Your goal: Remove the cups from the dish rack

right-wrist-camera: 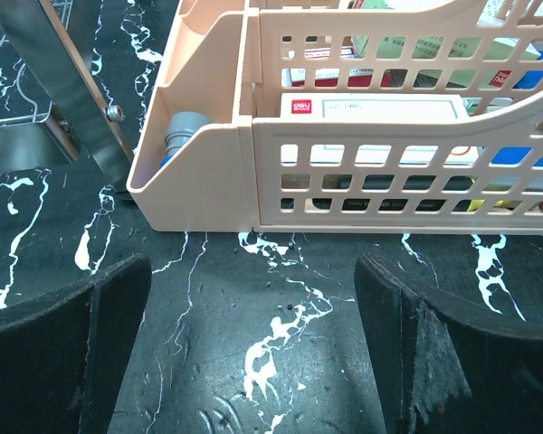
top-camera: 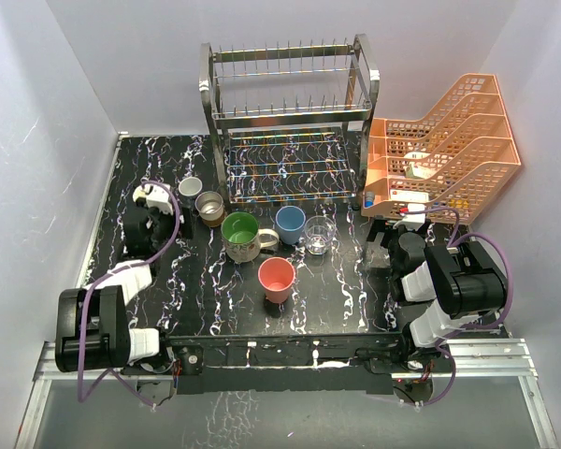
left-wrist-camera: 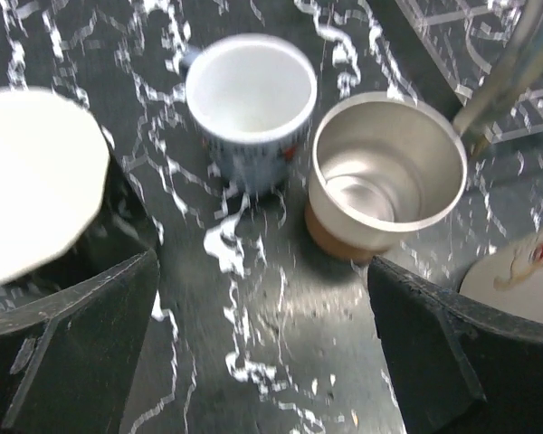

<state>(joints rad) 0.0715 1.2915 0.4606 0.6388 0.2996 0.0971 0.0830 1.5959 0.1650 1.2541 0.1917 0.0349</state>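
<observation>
Nearest the overhead lens, both arms sat bolted at the table's front edge, one reaching up each side. The black white-veined table (top-camera: pixel 341 290) carried everything. At its far edge stood the dish rack (top-camera: pixel 290 103), tall chrome wire on two tiers, and just right of it the orange lattice trays (top-camera: pixel 453 140).

The left gripper (left-wrist-camera: pixel 262 307) hung over the table's left side with its fingers spread wide and nothing between them. The right gripper (right-wrist-camera: pixel 253 344) was low before the trays' front corner, jaws likewise wide apart and empty.

At least six cups stood upright on the tabletop in front of the rack. The cream mug with green inside (top-camera: pixel 240 234) was left of centre, and the salmon-pink tumbler (top-camera: pixel 277 278) sat nearest the arms. The light-blue tumbler (top-camera: pixel 290 224) and the clear glass (top-camera: pixel 319 235) stood side by side near the rack's front edge. The brownish metallic cup (top-camera: pixel 209 208) and the small grey cup (top-camera: pixel 190 190) stood close together, just ahead of the left fingers. A blurred pale round shape filled the left wrist view's left edge; I could not tell what it was.
</observation>
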